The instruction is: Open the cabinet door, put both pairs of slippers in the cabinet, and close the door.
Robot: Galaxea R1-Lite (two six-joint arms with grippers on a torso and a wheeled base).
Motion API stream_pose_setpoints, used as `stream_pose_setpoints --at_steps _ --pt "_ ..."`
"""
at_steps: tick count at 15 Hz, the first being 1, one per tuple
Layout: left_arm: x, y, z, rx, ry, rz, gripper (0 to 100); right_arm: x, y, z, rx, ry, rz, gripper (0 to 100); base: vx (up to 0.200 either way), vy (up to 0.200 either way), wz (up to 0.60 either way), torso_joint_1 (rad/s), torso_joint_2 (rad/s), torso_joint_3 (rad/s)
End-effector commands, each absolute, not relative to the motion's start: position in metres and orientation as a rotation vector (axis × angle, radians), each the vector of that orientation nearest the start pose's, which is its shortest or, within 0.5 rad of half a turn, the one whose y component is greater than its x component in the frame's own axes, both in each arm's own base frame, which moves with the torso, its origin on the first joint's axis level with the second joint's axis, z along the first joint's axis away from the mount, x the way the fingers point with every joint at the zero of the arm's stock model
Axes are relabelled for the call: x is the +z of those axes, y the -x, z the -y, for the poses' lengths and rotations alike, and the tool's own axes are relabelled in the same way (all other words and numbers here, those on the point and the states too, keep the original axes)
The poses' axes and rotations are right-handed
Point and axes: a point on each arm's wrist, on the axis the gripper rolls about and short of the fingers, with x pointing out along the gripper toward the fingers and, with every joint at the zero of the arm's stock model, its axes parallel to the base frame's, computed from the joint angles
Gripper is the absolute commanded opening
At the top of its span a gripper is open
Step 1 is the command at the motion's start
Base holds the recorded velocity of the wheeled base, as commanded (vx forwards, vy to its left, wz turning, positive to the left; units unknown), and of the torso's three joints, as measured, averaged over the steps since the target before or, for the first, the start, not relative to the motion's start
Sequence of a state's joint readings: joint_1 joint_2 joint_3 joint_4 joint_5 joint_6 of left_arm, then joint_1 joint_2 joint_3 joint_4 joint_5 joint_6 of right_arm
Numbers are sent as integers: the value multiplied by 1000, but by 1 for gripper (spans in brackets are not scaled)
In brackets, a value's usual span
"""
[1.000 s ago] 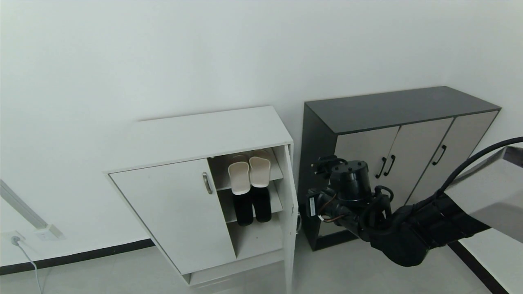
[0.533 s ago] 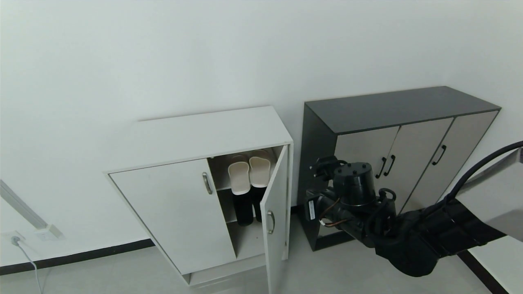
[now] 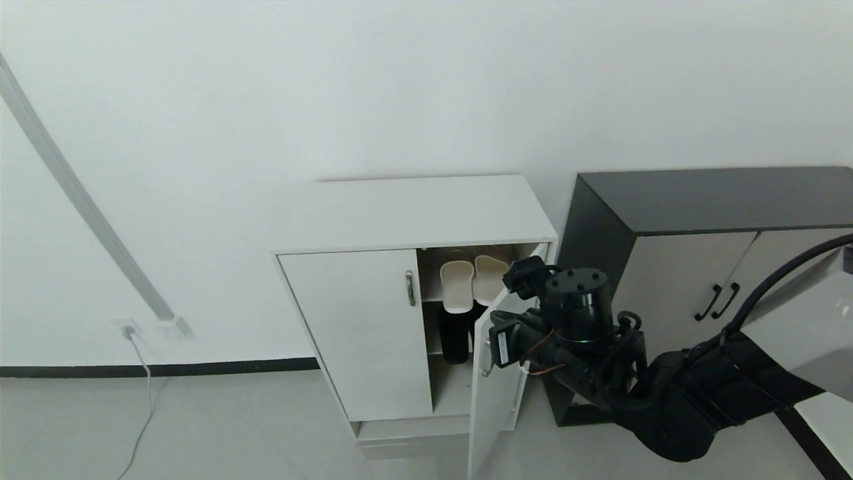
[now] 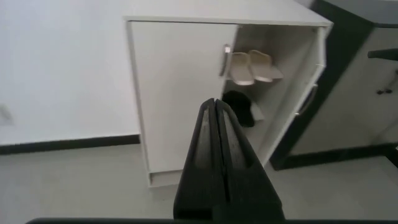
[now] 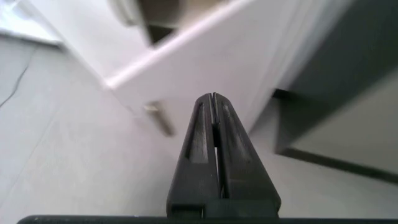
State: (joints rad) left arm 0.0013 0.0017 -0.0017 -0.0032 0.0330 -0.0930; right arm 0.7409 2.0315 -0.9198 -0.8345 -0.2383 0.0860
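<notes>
Cabinet door [image 3: 496, 400] part-way shut, both pairs shelved.
My right hand [image 5: 213, 99], clenched on nothing, sits just beside the door's outer face to push it home; beyond, beige slippers [image 3: 458, 287] lie above black slippers [image 3: 455, 339] inside the cabinet [image 3: 426, 207].

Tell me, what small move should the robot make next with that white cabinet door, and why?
Probably push the white cabinet door fully shut with the right gripper. Both the beige slippers and the black slippers already sit inside the white cabinet, the door stands ajar, and the shut gripper is by its outer face.
</notes>
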Motion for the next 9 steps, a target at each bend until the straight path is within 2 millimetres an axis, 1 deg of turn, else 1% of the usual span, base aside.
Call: stream_pose_setpoints --at_steps 1,4,6,8,9 --pt "76 23 -1 35 94 5 0 117 -281 -250 487 50 -267 0 0 0 0 0 0 0" --pt "76 23 -1 35 95 5 0 118 -280 -248 504 35 -236 0 0 0 0 0 0 0" --pt "76 23 -1 35 95 5 0 121 -275 -241 511 46 -236 0 0 0 0 0 0 0" --pt "76 23 -1 35 95 5 0 123 -260 -228 563 60 -259 0 0 0 0 0 0 0" --pt "76 23 -1 35 94 5 0 120 -251 -220 568 71 -280 0 0 0 0 0 0 0"
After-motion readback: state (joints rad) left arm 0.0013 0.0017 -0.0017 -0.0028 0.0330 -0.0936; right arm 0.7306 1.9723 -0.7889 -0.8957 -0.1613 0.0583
